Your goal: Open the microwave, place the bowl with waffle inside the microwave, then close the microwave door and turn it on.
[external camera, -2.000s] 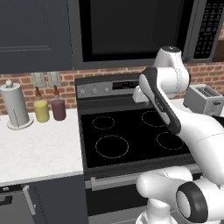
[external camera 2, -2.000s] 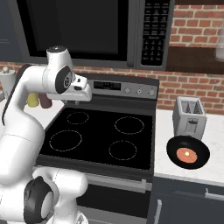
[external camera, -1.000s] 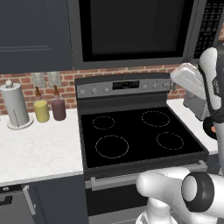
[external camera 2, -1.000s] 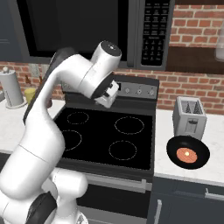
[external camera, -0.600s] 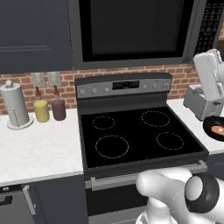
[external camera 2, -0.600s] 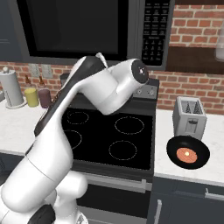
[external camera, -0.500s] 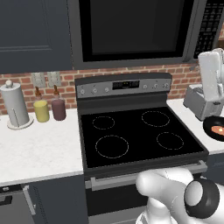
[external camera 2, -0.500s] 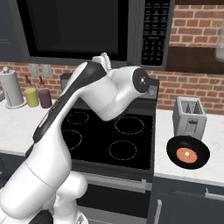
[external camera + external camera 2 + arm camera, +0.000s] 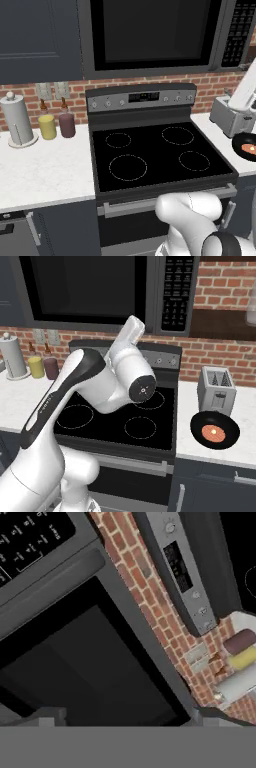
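The microwave (image 9: pixel 150 35) hangs above the stove with its door (image 9: pixel 85 291) shut, the keypad (image 9: pixel 175 291) to the right of the dark window. The black bowl with waffle (image 9: pixel 215 431) sits on the right counter in front of the toaster, also seen as the bowl (image 9: pixel 246 147) at the right edge. My arm (image 9: pixel 125 376) is raised in front of the microwave's lower edge. In the hand view my gripper (image 9: pixel 127 719) faces the door window (image 9: pixel 85 662) from close by, rolled sideways, fingertips (image 9: pixel 46 716) wide apart, open and holding nothing.
A black cooktop (image 9: pixel 155 155) lies under the microwave. The silver toaster (image 9: pixel 216 387) stands behind the bowl. On the left counter are a paper towel roll (image 9: pixel 17 120) and two jars (image 9: pixel 57 125). Brick wall (image 9: pixel 225 356) runs behind.
My arm has swung from the left side of the stove across to the right and upward, bringing the hand up toward the microwave door. The bowl and door have not moved.
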